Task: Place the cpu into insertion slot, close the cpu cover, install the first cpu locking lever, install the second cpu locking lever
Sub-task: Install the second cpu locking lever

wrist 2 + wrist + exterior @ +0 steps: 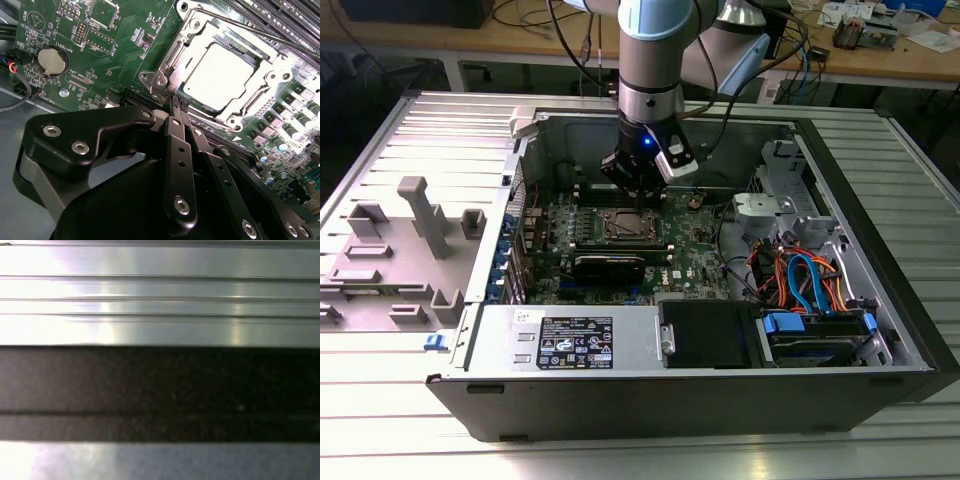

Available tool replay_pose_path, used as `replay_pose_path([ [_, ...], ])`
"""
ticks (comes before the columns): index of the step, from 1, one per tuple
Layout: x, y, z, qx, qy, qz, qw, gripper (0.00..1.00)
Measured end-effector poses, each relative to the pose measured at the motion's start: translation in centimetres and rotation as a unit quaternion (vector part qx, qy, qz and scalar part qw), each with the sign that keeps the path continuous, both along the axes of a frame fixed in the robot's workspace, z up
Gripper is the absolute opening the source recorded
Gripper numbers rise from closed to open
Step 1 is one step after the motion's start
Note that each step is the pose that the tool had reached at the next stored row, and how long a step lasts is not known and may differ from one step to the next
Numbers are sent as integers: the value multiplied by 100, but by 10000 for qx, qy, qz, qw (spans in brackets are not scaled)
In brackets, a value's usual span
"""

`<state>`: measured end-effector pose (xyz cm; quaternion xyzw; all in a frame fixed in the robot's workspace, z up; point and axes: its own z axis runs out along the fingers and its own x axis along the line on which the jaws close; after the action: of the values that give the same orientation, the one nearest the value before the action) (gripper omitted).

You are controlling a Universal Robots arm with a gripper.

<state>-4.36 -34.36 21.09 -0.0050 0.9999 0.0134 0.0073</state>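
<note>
Inside the closed cpu cover, the cpu shows pale, flat, glossy.

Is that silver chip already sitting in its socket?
Yes. The cpu lies flat in the insertion slot, with the cpu cover closed around it.

Ribbed metal table carries open computer case, grey plastic panel.

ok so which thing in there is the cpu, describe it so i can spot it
Find the green motherboard inside the open computer case. The cpu is the flat silver-grey square framed by the cpu cover, just ahead of the gripper, unlike the long black slots beside it.
</note>
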Motion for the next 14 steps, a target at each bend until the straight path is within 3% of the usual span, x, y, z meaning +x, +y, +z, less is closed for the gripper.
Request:
replay_pose_path([
  [8,0,-106,0,-1,0,0,10000,11],
  [12,0,-183,0,0,0,1,10000,11],
  [14,-1,-194,28,0,0,-1,10000,11],
])
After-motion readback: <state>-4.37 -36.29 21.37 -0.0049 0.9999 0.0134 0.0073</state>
